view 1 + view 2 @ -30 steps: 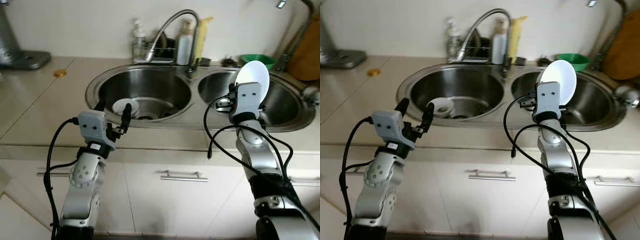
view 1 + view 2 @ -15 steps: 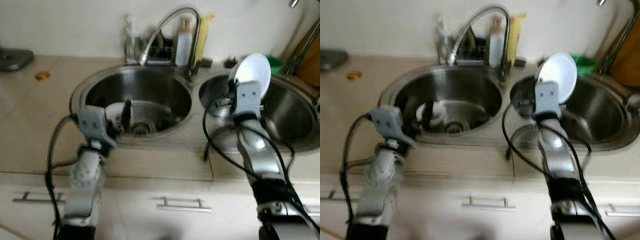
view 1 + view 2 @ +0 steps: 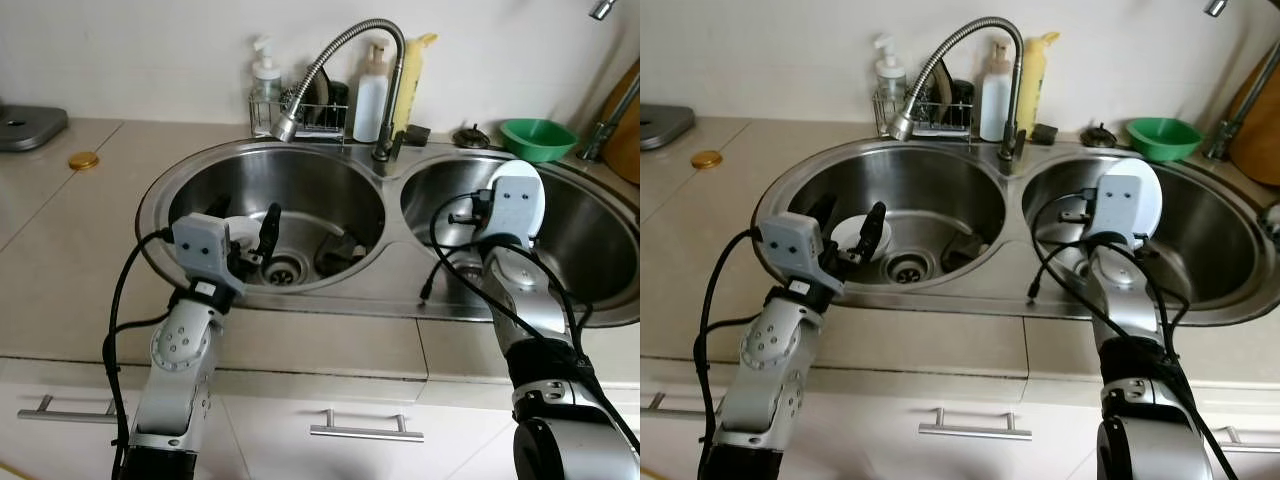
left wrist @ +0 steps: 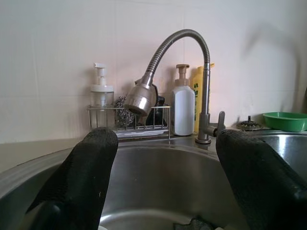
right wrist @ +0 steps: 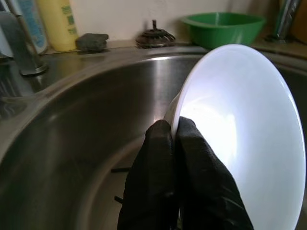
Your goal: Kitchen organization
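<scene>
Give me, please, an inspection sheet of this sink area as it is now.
Surface: beige counter with double steel sink.
Job's things: white bowl held over the right basin; white dish in the left basin.
Clutter: wire rack, soap pump, white bottle, yellow bottle, green bowl, gold lid.
Grippers: left gripper open above the left basin; right gripper shut on the bowl's rim.
Cables: black cables along both arms.
Surroundings: tiled wall, cabinet handles below.

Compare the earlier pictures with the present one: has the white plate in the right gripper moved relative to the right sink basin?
Yes. The white plate, pinched by the right gripper, has come down but is still above the right sink basin.
</scene>
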Controlling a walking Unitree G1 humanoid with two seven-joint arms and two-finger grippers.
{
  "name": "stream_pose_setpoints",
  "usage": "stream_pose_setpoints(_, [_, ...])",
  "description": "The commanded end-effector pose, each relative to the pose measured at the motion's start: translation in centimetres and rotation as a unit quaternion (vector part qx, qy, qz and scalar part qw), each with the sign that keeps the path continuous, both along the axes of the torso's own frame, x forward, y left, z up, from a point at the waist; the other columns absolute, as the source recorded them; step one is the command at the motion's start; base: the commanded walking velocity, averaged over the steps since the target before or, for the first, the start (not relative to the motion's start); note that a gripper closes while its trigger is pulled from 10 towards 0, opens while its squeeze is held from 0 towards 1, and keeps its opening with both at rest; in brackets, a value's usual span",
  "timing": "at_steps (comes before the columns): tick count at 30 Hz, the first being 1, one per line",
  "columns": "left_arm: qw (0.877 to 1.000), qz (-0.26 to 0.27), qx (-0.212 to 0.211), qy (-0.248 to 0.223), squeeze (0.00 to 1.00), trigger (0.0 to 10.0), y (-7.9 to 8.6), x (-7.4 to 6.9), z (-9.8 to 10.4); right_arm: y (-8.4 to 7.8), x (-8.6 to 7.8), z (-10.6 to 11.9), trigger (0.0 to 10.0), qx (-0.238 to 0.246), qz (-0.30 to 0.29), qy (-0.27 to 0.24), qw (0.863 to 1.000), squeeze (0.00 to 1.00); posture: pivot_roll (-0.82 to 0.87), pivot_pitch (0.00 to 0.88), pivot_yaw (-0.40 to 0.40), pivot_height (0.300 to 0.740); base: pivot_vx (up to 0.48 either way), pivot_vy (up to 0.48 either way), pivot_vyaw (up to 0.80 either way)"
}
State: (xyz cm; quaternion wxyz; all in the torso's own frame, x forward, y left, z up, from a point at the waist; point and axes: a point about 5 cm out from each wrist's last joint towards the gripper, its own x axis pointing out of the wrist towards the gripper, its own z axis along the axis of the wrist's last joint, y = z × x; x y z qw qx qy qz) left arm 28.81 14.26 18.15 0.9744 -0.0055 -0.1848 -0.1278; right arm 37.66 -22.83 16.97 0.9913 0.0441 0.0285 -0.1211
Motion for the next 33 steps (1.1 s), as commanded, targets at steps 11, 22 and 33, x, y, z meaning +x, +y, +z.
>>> stream_pose_setpoints(11, [1.000,-0.003,0.000,0.005,0.00,10.0,0.2,-0.1,0.1,0.1,-0.1,-2.9,10.0,0.116,0.010,0.107,0.987,0.16,0.04,0.000,-0.028,0.740,0.000,0.000,0.00])
stream_pose_setpoints(22, [1.000,-0.006,-0.002,0.010,0.00,10.0,0.2,-0.1,0.0,1.0,-0.2,-0.4,10.0,0.034,0.055,0.028,0.998,1.00,0.04,0.000,-0.021,0.740,0.000,0.000,0.00])
stream_pose_setpoints(33, [1.000,-0.014,-0.003,0.014,0.00,10.0,0.0,-0.1,-0.1,3.3,-1.5,1.8,10.0,-0.059,0.119,-0.062,0.989,1.00,0.03,0.000,-0.017,0.740,0.000,0.000,0.00])
